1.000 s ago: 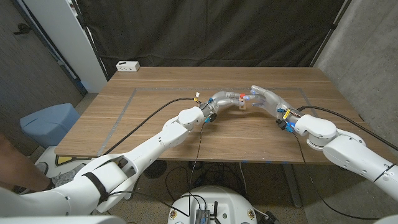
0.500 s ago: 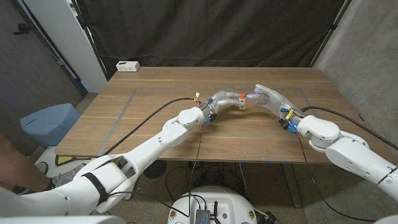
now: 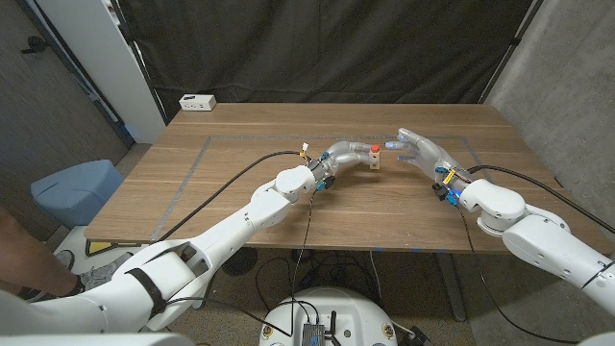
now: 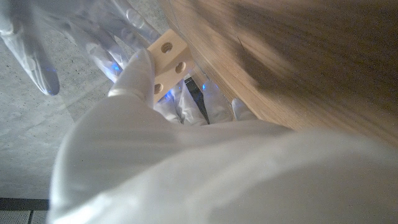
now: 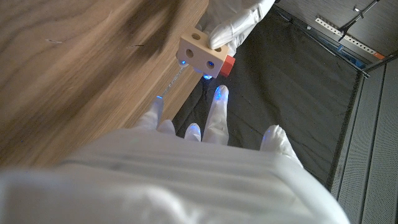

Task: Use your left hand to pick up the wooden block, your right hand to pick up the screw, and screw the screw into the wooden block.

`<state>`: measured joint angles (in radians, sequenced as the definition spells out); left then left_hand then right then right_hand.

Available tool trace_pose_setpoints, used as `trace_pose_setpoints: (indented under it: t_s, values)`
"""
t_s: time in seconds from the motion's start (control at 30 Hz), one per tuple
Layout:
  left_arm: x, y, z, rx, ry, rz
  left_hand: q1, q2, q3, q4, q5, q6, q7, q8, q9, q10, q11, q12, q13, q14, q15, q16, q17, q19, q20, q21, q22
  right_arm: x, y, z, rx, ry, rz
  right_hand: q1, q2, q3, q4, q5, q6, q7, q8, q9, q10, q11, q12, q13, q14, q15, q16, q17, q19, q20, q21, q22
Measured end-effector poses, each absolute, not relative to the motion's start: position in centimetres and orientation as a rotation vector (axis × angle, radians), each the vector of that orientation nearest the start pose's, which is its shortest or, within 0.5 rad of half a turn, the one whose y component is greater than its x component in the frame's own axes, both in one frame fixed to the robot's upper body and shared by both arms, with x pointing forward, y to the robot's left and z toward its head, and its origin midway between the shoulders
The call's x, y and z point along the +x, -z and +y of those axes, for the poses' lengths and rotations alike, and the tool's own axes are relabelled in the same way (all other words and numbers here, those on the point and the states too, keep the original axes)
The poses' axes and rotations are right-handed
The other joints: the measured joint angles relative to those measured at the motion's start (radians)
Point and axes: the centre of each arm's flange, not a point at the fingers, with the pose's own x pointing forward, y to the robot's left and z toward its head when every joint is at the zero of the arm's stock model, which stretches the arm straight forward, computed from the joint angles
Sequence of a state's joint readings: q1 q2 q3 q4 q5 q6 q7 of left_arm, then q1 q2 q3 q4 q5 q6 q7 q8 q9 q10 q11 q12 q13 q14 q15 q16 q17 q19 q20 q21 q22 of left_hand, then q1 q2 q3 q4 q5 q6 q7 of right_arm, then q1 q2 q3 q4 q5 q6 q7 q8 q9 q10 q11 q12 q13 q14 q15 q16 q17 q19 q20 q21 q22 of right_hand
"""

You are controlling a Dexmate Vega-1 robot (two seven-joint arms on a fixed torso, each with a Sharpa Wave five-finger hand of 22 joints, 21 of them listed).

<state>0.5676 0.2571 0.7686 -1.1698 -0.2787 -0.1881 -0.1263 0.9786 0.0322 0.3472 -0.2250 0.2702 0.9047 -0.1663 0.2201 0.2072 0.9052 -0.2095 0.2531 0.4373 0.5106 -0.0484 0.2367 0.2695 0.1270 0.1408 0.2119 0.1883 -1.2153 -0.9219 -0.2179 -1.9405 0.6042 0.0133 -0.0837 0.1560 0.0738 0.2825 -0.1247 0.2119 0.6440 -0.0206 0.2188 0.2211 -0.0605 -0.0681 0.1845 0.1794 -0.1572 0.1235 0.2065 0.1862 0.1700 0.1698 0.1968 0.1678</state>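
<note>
The wooden block (image 3: 376, 160) (red screw (image 3: 374, 150) sticking from its top) sits above mid-table, pinched in my left hand (image 3: 344, 155). My right hand (image 3: 417, 147) hovers just beside it, fingers spread, holding nothing.

We seem to be in a lab or test bay; black curtains (image 3: 317, 48) behind a wooden table (image 3: 240, 192); grey walls (image 3: 567, 86); loose cables (image 3: 336, 274) underneath.
</note>
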Motion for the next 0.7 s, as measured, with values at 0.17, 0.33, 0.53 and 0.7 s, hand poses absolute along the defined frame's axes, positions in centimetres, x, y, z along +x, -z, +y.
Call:
trace_pose_setpoints:
  t_s: [0.17,0.33,0.53,0.7]
  values:
    - [65.6,1.91,2.52,0.412,0.648,-0.564,0.0,0.0,0.0,0.0,0.0,0.0,0.0,0.0,0.0,0.0,0.0,0.0,0.0,0.0,0.0,0.0,0.003,0.0,0.0,0.0,0.0,53.31,2.73,-29.46,-0.321,-0.282,-0.495,0.0,0.0,0.0,0.0,0.0,-0.041,-0.01,-0.017,0.0,-0.028,-0.003,-0.004,0.0,-0.011,0.011,-0.007,0.002,-0.006,0.006,-0.005,0.0]
    - [65.54,1.89,2.48,0.413,0.648,-0.565,0.0,0.0,0.0,0.0,0.0,0.0,0.0,0.0,0.0,0.0,0.0,0.0,0.0,0.0,0.0,0.0,0.002,0.0,0.0,0.0,0.0,53.44,2.71,-29.31,-0.325,-0.295,-0.494,0.0,0.0,0.0,0.0,0.0,-0.085,-0.018,-0.031,-0.002,-0.055,-0.001,-0.004,0.0,-0.011,0.011,-0.015,0.003,-0.036,0.014,-0.012,0.0]
    - [65.43,1.91,2.47,0.415,0.648,-0.567,0.0,0.0,0.0,0.0,-0.001,0.0,0.0,0.0,0.0,0.0,0.0,0.0,0.0,0.0,0.0,0.0,0.0,0.0,0.0,0.0,0.0,53.68,2.68,-29.01,-0.333,-0.322,-0.49,-0.01,-0.009,-0.009,0.008,0.0,-0.111,-0.033,-0.031,-0.003,-0.083,-0.009,-0.007,0.0,-0.011,0.011,-0.015,0.007,-0.058,0.018,-0.02,0.0]
    - [65.34,1.86,2.45,0.415,0.647,-0.569,0.0,0.0,0.0,0.0,-0.001,0.0,0.0,0.0,-0.001,-0.002,-0.002,0.0,0.0,0.0,0.0,0.0,0.0,0.0,0.0,0.0,0.0,53.89,2.64,-28.73,-0.339,-0.342,-0.487,-0.017,-0.008,-0.01,0.01,0.0,-0.124,-0.039,-0.031,-0.008,-0.101,-0.012,-0.011,0.0,-0.011,0.011,-0.022,0.007,-0.075,0.019,-0.02,0.0]
